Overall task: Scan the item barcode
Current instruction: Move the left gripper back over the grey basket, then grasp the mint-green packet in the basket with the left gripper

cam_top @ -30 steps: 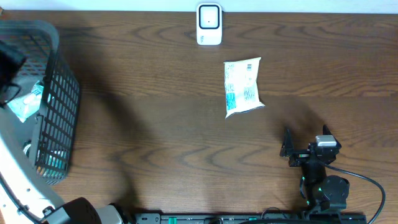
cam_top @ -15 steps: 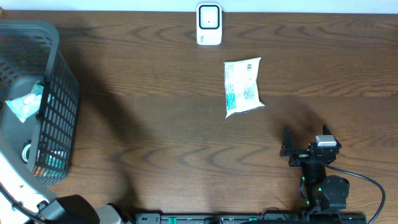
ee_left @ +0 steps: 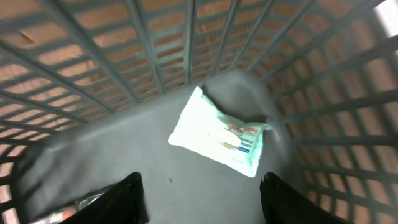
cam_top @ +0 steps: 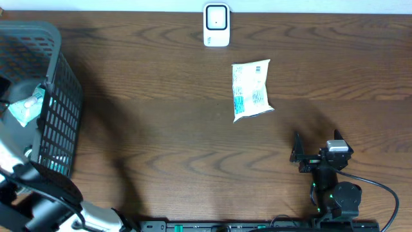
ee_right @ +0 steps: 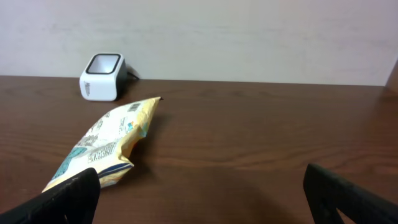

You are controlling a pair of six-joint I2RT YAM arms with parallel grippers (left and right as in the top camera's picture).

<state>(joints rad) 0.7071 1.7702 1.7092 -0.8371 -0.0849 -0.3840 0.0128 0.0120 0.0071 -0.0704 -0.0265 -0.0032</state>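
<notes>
Dark brown woodgrain on the table (cam_top: 161, 129). The scanner (cam_top: 216, 26) at its far edge is white with a black face. The snack bag (cam_top: 251, 90) is pale yellow with teal print, the basket (cam_top: 61, 109) is a dark grey grid, and the packet (ee_left: 217, 134) inside is minty white.

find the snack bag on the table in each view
Overhead: snack bag right of centre, just below the scanner.
Left wrist: not in it; this shows the basket inside.
Right wrist: snack bag lower left, scanner behind it.
Shared landmark: the scanner.

Glossy plastic packet (cam_top: 251, 90), dark wood table (cam_top: 161, 116)
</notes>
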